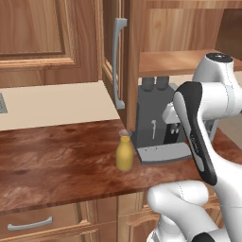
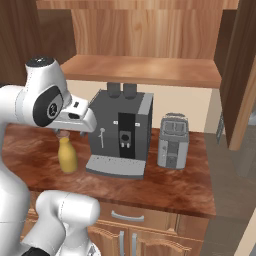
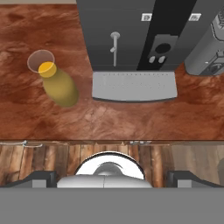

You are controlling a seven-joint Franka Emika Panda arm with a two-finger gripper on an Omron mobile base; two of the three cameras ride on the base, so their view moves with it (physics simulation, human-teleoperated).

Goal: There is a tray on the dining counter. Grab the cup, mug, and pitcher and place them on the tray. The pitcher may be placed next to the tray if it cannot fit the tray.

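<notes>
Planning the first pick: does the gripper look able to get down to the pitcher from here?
Probably yes. The pitcher stands alone on the counter, beside the coffee machine but apart from it, top uncovered.

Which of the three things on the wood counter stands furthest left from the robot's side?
The mustard-yellow bottle-shaped pitcher, standing alone left of the dark grey coffee machine. The small silver toaster is on the machine's other side, furthest right.

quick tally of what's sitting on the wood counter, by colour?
Mustard-yellow: 1, the bottle-shaped pitcher
Dark grey: 1, the boxy coffee machine with a drip tray
Silver-grey: 1, the metal toaster
Total: 3
</notes>
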